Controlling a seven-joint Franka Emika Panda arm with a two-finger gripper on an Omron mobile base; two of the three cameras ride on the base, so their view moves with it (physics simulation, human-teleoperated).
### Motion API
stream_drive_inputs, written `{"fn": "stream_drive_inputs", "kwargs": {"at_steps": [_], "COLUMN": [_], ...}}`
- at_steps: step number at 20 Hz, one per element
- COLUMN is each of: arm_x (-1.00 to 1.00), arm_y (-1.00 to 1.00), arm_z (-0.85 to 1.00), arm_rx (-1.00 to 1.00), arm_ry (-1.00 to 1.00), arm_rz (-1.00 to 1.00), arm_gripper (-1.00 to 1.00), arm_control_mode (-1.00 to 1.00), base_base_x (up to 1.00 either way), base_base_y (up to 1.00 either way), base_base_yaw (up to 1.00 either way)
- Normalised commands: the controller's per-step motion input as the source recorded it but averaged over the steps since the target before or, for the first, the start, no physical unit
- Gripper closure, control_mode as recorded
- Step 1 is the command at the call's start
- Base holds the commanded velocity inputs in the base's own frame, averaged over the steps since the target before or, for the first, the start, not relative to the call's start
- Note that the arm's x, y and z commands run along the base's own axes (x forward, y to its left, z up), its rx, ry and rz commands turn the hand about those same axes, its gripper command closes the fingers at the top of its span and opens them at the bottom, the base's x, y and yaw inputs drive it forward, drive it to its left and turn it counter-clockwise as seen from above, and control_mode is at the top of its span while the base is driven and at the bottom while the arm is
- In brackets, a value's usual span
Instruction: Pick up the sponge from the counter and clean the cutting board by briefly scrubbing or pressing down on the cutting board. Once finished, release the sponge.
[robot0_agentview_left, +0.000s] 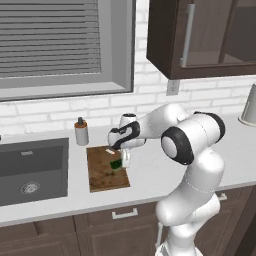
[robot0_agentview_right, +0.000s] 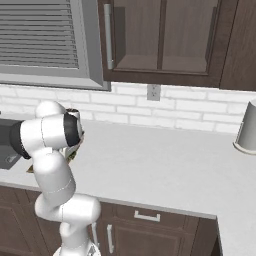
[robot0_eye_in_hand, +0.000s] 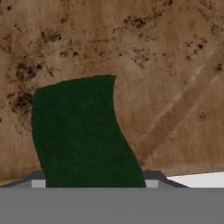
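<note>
Left base view, sink (robot0_agentview_left: 31, 170): a dark basin is set into the table (robot0_agentview_left: 150, 172) at the far left, apart from the work.
Soap bottle (robot0_agentview_left: 81, 132): it is stood upright behind the board, near its far left corner, clear of the scrubbing area.
Cutting board (robot0_agentview_left: 102, 172): it is laid flat on the table just right of the sink, stains up, so that it can be pressed on from above.
Sponge (robot0_agentview_left: 116, 164): it is held over the board's right half, low to the wood; whether it touches cannot be told.
Gripper (robot0_agentview_left: 122, 160): it is pointed down over the board, and its fingers are clamped on the sponge.
Hand view, sponge (robot0_eye_in_hand: 83, 131): the green block is seen bowed between the fingers, judged a sign of a firm squeeze, with stained wood (robot0_eye_in_hand: 166, 65) behind it.
Step judged: the scrub or press is in hand; release is not yet done.
Canister (robot0_agentview_left: 248, 106): it is stood at the far right, well apart.
</note>
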Motion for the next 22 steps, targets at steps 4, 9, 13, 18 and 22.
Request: {"fn": "stream_drive_inputs", "kwargs": {"at_steps": [4, 9, 13, 18, 22], "arm_x": [0.78, 0.68, 0.51, 0.18, -0.02], "arm_y": [-0.01, 0.00, 0.00, 0.13, 0.37], "arm_z": [0.00, 0.00, -0.02, -0.10, -0.06], "arm_rx": [0.00, 0.00, 0.00, 0.00, 0.00], "arm_ry": [0.00, 0.00, 0.00, -0.03, -0.10], "arm_rz": [0.00, 0.00, 0.00, 0.00, 0.00], "arm_gripper": [1.00, 1.00, 1.00, 1.00, 1.00], "arm_control_mode": [-1.00, -1.00, -1.00, -1.00, -1.00], "base_base_x": [0.00, 0.00, 0.00, 0.00, 0.00], "base_base_y": [0.00, 0.00, 0.00, 0.00, 0.00], "base_base_yaw": [0.00, 0.00, 0.00, 0.00, 0.00]}}
